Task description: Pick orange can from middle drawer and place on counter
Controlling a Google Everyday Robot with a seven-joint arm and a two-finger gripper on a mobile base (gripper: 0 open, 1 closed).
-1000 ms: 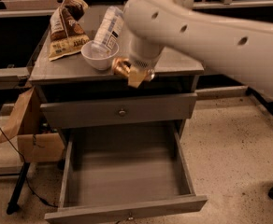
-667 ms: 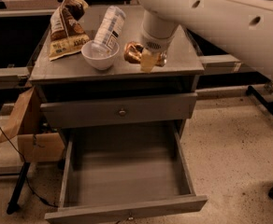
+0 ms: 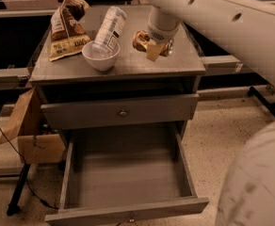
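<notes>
No legible text; claw [image 3: 155, 49] over the counter [image 3: 142, 66].

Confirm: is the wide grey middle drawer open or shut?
Open: the wide grey drawer is pulled out, bare floor showing. The shiny orange can is over the metal counter, at the gripper.

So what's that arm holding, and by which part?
The gripper, low over the counter, holds the orange can around its middle.

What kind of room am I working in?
Probably an office or lab: speckled hard floor, long desks behind, brown cardboard box beside the grey metal drawer cabinet. The tool is over its top, by the shiny orange can.
</notes>
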